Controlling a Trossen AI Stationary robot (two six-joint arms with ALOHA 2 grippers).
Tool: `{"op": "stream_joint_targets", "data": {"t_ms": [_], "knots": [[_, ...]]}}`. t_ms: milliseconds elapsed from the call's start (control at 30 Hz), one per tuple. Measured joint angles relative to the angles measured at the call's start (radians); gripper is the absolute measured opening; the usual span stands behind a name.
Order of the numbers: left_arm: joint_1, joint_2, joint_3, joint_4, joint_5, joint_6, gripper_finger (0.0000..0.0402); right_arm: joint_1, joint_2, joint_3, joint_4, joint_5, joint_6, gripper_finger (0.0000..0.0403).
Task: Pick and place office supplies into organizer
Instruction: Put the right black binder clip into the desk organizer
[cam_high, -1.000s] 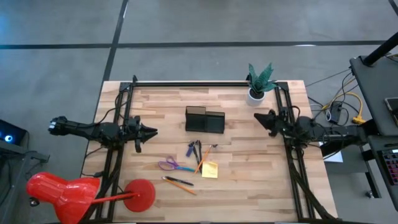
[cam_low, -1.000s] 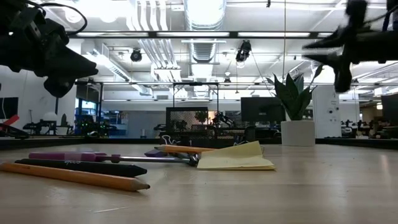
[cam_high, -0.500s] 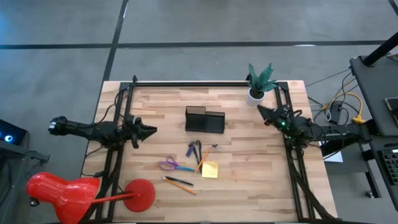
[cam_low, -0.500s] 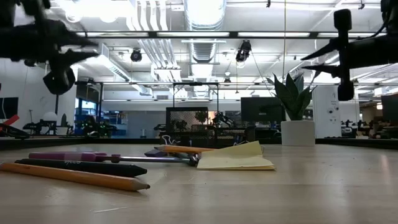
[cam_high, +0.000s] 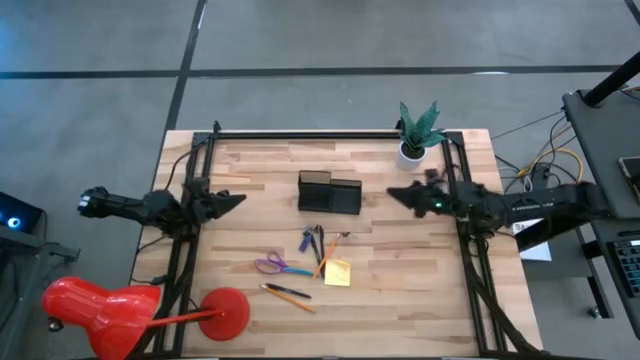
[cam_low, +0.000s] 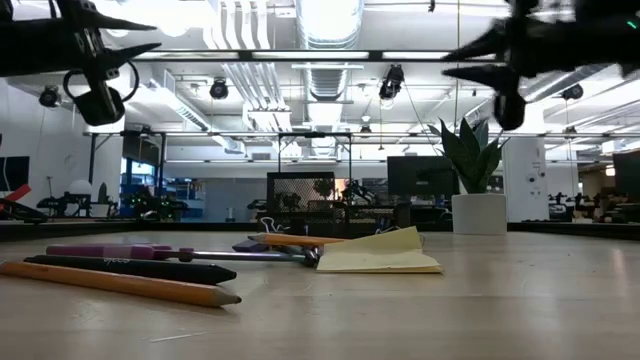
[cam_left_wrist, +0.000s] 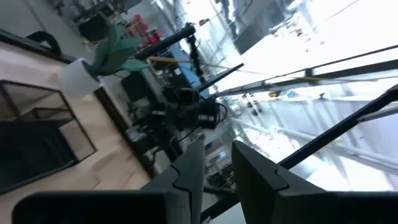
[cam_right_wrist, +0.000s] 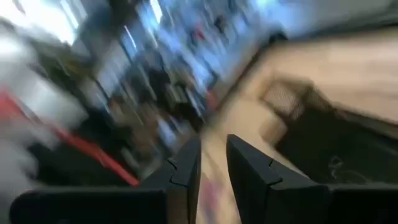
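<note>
A wooden worktop (cam_high: 400, 290) seen from above carries everything. The left pincer (cam_high: 234, 199) hangs above its left side and the right pincer (cam_high: 395, 194) above its right, both pointing inward and carrying nothing. Each wrist view shows two dark fingers with only a narrow gap, so both pincers look nearly pressed together.

The black mesh organizer (cam_high: 329, 192) sits between the two pincers, a little nearer the right one, and appears empty. The office supplies lie loose, past the organizer towards the worktop's front edge, well apart from both pincers: purple scissors (cam_high: 271, 265), pens (cam_high: 313, 242), a yellow sticky-note pad (cam_high: 337, 272) and orange pencils (cam_high: 291, 295). Nothing seems to be picked yet; this placing probably keeps the supplies within either arm's reach.
</note>
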Motion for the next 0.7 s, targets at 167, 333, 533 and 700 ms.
{"op": "stream_joint_targets", "data": {"t_ms": [167, 333, 533, 700], "knots": [[0.001, 0.002, 0.000, 0.000, -0.015, 0.000, 0.0066, 0.007, 0.336, 0.298, -0.692, -0.116, -0.136, 0.0069], [0.001, 0.005, -0.013, -0.001, -0.015, 0.000, 0.0066, 0.064, 0.630, 0.439, -0.888, -0.178, -0.300, 0.0096], [0.001, 0.030, -0.021, -0.032, -0.016, 0.000, 0.0066, 0.134, 0.857, 0.571, -0.849, -0.239, -0.338, 0.0177], [0.000, 0.052, -0.021, -0.030, -0.006, 0.000, 0.0066, 0.190, 0.903, 0.682, -0.899, -0.131, -0.406, 0.0227]]}}
